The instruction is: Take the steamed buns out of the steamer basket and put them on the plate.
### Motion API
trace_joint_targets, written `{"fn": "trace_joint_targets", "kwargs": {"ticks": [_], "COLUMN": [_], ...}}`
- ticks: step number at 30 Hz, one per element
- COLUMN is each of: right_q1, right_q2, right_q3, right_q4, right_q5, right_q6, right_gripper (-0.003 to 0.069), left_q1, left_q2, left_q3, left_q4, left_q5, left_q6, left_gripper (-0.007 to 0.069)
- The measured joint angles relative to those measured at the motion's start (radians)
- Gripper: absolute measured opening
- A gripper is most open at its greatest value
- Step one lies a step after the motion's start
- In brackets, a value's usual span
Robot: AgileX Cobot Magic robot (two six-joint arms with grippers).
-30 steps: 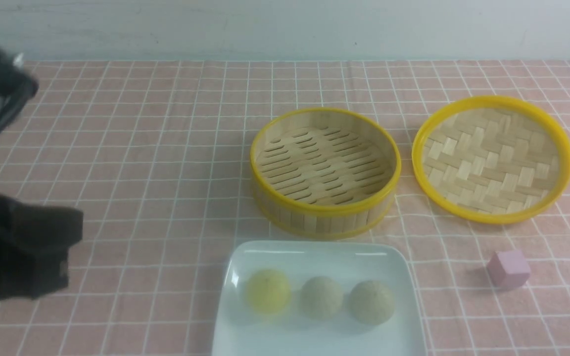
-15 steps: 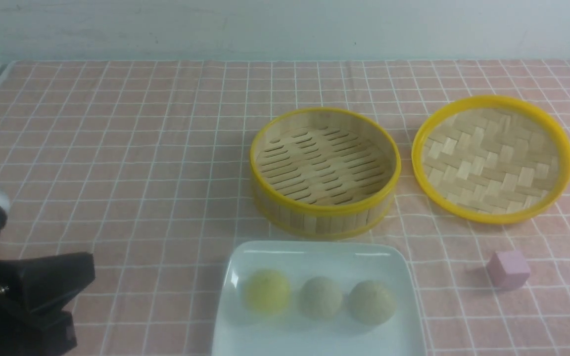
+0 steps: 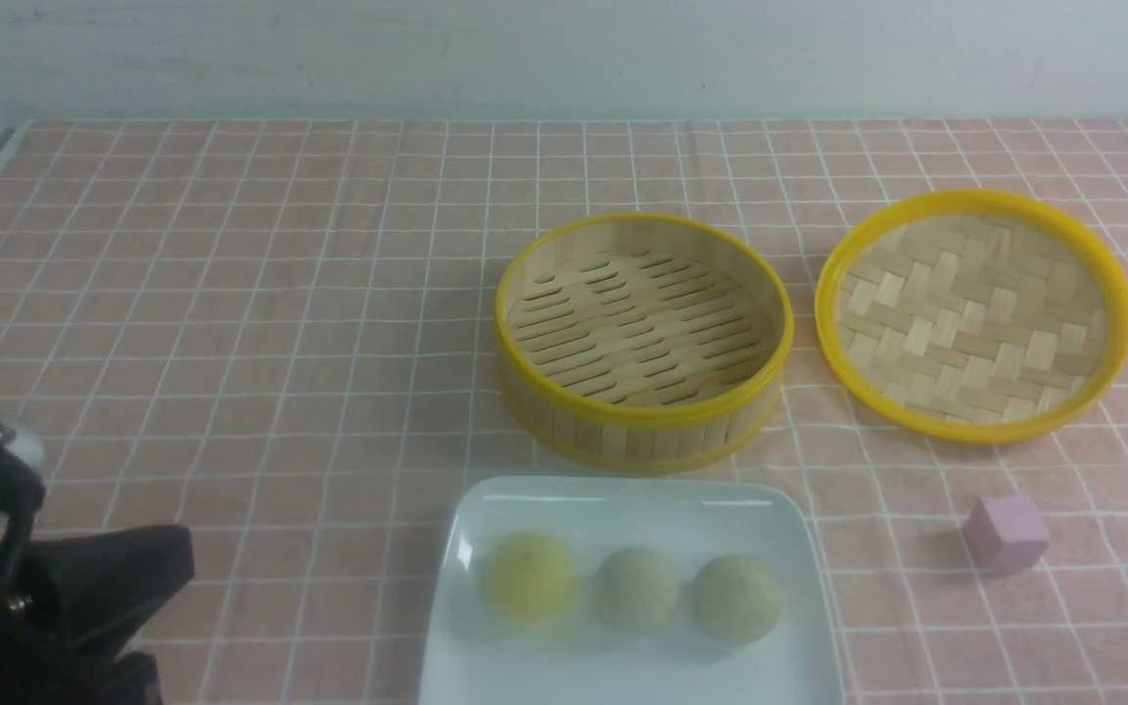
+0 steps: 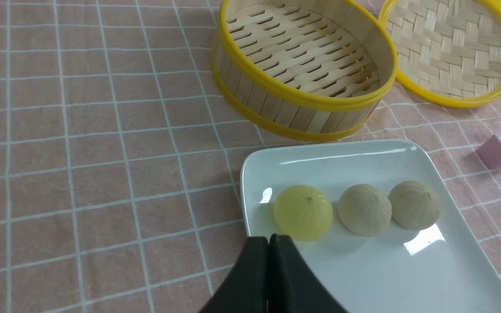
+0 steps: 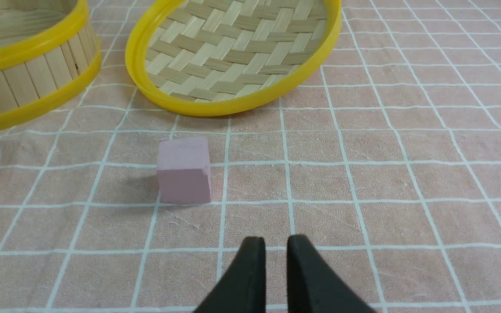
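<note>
A: Front view?
B: Three buns (image 3: 633, 587) sit in a row on the plate (image 3: 623, 499); the basket (image 3: 642, 431) behind holds nothing

A: Wrist views?
B: Left gripper (image 4: 268, 241) closed, empty; right gripper (image 5: 275, 243) slightly parted, empty

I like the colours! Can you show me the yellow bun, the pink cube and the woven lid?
yellow bun (image 3: 530, 576), front view, middle of its top.
pink cube (image 3: 1007, 532), front view, front face.
woven lid (image 3: 975, 313), front view, woven middle.
</note>
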Motion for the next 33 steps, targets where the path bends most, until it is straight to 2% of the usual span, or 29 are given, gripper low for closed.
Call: {"fn": "trace_joint_targets", "kwargs": {"ticks": [2,6,8,14,15,17,19,33], "right_q1": [0.0,0.0,0.0,0.0,0.0,0.0,0.0,0.0], "right_q2": [0.0,0.0,0.0,0.0,0.0,0.0,0.0,0.0], "right_q3": [0.0,0.0,0.0,0.0,0.0,0.0,0.0,0.0], "right_q4": [0.0,0.0,0.0,-0.001,-0.001,-0.001,-0.001,-0.001], "right_q5": [0.0,0.0,0.0,0.0,0.0,0.0,0.0,0.0], "right_q6": [0.0,0.0,0.0,0.0,0.0,0.0,0.0,0.0], "right_gripper": [0.0106,0.0106,0.0106,0.0108,0.0108,0.0111,0.0113,0.0132], "left_q1": [0.017,0.114,0.24,0.493,0.493,0.577,0.616,0.629], "left_q2": [-0.029,-0.132,-0.233,-0.399,-0.403,-0.449,-0.481,-0.519], "left_q3": [0.054,0.175,0.276,0.438,0.442,0.489,0.51,0.52], "left_q4": [-0.026,-0.112,-0.175,-0.131,-0.127,-0.102,-0.092,-0.062], "left_q5": [-0.061,-0.172,-0.215,-0.222,-0.222,-0.222,-0.22,-0.142], "left_q6": [0.04,0.154,0.227,0.248,0.248,0.249,0.249,0.249], "left_gripper": [0.0017,0.002,0.0023,0.0032,0.0032,0.0032,0.0032,0.0044]}}
